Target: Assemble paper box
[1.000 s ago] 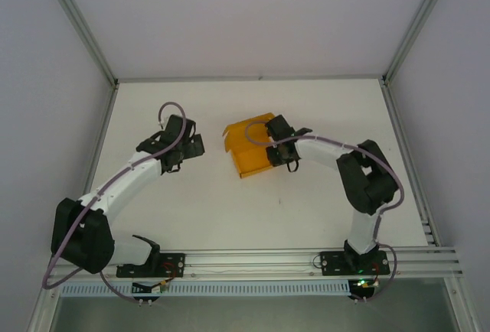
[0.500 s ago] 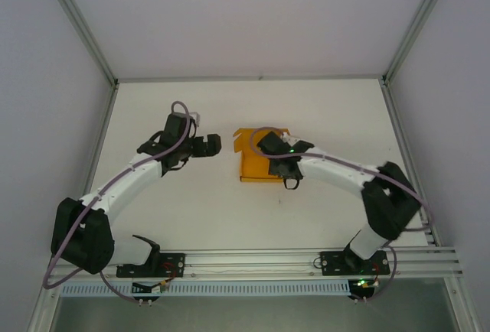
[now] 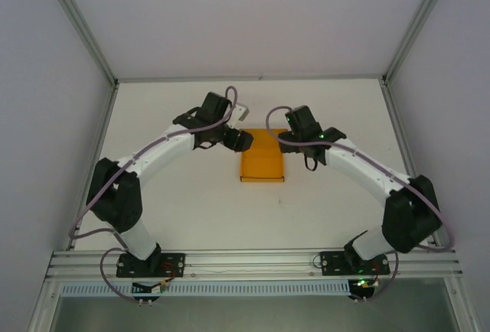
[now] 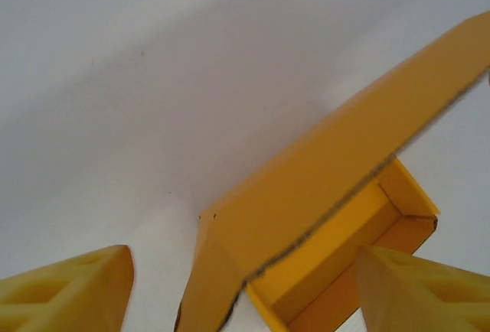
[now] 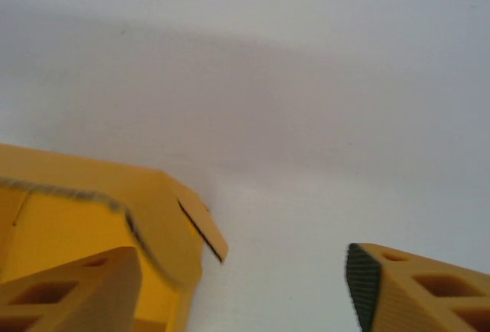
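The flat white table carries everything, and over it two white-and-black arms curve in from the near edge to meet at the far middle. Between their tips lies the small orange-yellow paper box of thin card, resting on the tabletop. The left gripper sits at its far-left corner and the right gripper at its far-right corner. In the wrist views each has its yellow fingers spread wide, clamping nothing. From the left wrist the tray of the box looks formed, and its lid panel stands tilted above the open cavity, not tucked in. The card looks light and springy, likely to slide on the smooth table and to crease if pinched hard. I judge it best pressed on the lid panel near its free edge while the other gripper steadies a side wall.
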`<state>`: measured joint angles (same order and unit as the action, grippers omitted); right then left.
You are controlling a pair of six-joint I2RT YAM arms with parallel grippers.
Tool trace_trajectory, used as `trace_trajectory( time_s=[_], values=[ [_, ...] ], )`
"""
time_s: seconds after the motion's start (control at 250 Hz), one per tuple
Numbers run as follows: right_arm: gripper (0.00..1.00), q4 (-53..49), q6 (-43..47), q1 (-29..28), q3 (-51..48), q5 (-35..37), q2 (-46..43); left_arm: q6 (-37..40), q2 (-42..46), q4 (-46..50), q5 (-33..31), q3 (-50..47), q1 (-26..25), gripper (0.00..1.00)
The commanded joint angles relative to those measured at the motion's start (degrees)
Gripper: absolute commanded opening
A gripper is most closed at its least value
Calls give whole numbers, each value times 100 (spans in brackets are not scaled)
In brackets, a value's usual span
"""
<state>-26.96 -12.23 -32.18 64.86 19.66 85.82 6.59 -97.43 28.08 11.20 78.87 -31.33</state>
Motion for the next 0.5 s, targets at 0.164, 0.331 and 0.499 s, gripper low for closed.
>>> trace_trajectory(
  time_s=[0.164,0.331,0.499],
  values=[
    [40,309,818,112,494,-744,620,395,-310,744,-627,422,-129,46],
    [18,209,731,108,594,-816,707,351,-356,729,-699,461,-227,24],
    [11,361,303,113,519,-1143,564,-78,-482,645,-788,573,-278,0]
  ],
)
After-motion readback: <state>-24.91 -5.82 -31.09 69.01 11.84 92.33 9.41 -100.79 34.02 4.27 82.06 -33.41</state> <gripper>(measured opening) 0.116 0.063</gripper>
